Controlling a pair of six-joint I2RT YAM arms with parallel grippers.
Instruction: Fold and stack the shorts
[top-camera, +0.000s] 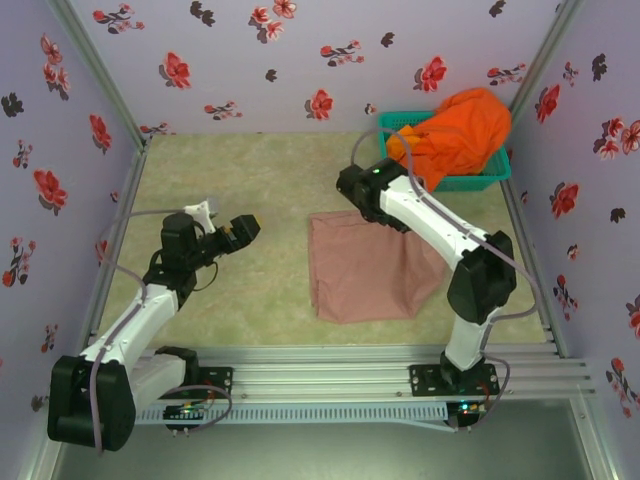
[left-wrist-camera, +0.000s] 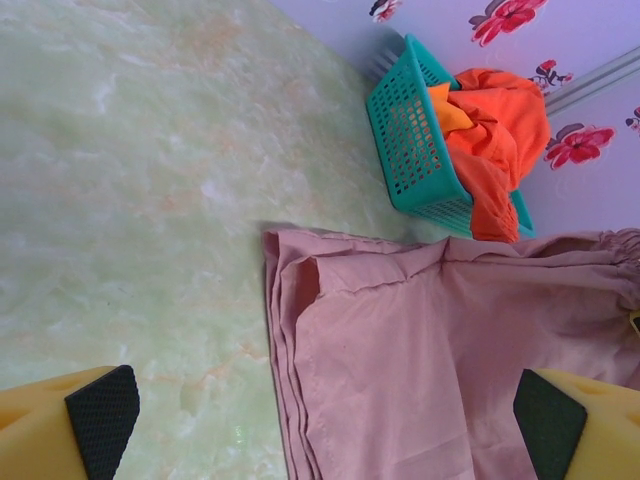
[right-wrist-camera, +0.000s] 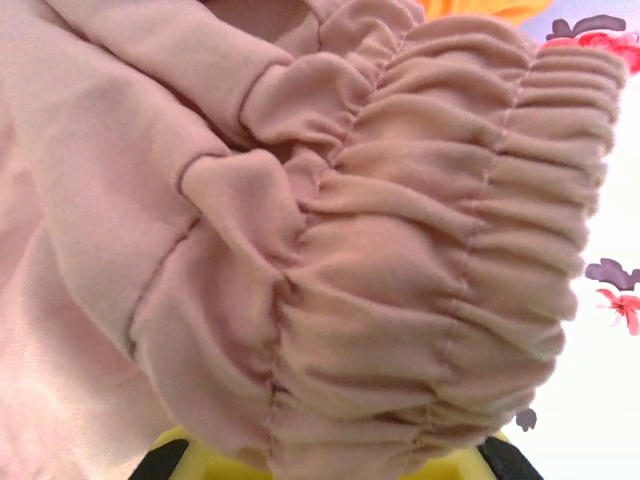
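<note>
The left gripper (top-camera: 243, 230) hovers over the pale green marbled bench (top-camera: 230, 300) at roughly 9 o'clock in the top view. It's wide open: in its wrist cam the yellow fingers (left-wrist-camera: 50, 430) with their black pads sit at opposite bottom corners, nothing between them but bench (left-wrist-camera: 130, 200) and cloth.

At about 3 o'clock from that gripper is the dusty pink-beige cloth shorts (top-camera: 370, 270), lying folded and mostly flat just right of the bench's middle. The left wrist cam shows its layered folded edge (left-wrist-camera: 430, 370) and the gathered waistband off at the right side.

The right gripper (top-camera: 352, 200) is at the 1 o'clock corner of the pink shorts, right on its far edge. Its wrist cam is stuffed with the ruched elastic waistband (right-wrist-camera: 300, 250), which bunches up over the yellow fingers (right-wrist-camera: 185, 440) and hides their tips, and it's clamped on the cloth.

Farthest back, in the 1 o'clock corner against the flowery wall, sits the teal mesh plastic basket (top-camera: 400, 122) with a heap of bright orange cloth shorts (top-camera: 460, 135) spilling over its rim. The left wrist cam also shows the basket (left-wrist-camera: 405, 140) and orange shorts (left-wrist-camera: 495, 130); can't tell how many pairs are in that pile.
</note>
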